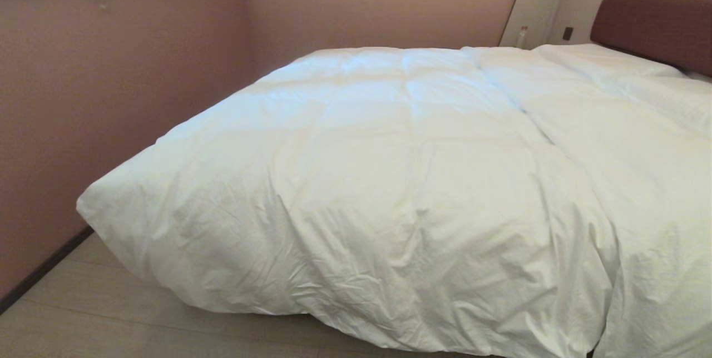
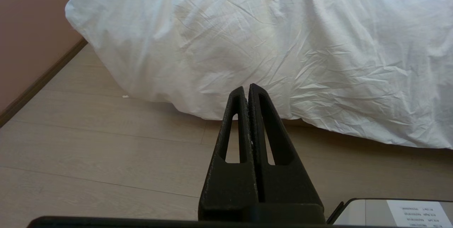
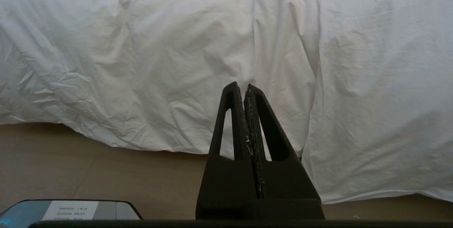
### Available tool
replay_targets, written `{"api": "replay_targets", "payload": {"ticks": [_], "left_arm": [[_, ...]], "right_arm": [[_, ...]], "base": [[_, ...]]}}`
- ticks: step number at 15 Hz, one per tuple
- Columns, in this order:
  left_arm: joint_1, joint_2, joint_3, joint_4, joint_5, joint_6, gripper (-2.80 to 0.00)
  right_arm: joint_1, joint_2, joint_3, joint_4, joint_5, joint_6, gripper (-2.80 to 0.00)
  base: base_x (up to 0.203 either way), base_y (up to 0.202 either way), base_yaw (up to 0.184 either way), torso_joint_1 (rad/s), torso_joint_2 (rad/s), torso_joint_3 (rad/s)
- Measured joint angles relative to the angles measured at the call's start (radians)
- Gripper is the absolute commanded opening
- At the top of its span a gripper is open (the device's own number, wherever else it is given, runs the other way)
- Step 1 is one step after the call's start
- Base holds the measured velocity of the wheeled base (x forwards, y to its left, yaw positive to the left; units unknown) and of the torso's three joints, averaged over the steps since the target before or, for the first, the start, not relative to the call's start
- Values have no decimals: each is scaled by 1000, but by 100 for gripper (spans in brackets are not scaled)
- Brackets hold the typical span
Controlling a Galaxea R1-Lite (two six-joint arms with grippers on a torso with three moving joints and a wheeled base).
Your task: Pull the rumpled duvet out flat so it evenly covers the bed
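**Duvet bunched toward the foot corner, both my grippers pressed together and holding nothing**

Head view: the duvet (image 1: 389, 180) fills most of the frame, a puffy white mass faintly quilted in big squares. It lies on the bed (image 1: 656, 30), whose brown headboard sits at the upper right. The duvet's creased edge spills over the foot of the bed at the lower centre, and its corner bulges toward the pink wall (image 1: 83, 97) at the left. A long fold runs from the upper centre down to the lower right, and right of it lies flatter white linen. Pillows (image 1: 612, 63) rest in the upper right below the headboard. Neither of my arms shows here.

Left wrist view: my left gripper (image 2: 246, 88) rises from the lower centre of the frame, its fingers pressed together on nothing, apart from the duvet. The duvet's wrinkled corner hangs across the top, above the pale wood floor (image 2: 88, 143).

Right wrist view: my right gripper (image 3: 240, 87) stands at the lower centre, fingers together and empty. The duvet's hanging edge covers the upper frame, with a vertical fold just right of centre.
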Motion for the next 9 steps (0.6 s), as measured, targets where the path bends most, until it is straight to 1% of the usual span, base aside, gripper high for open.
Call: {"api": "replay_targets", "payload": {"ticks": [9], "left_arm": [[1, 0, 0, 0, 0, 1, -280]], "right_arm": [[0, 0, 1, -1, 0, 0, -280]], "base": [[0, 0, 0, 0, 0, 0]]}}
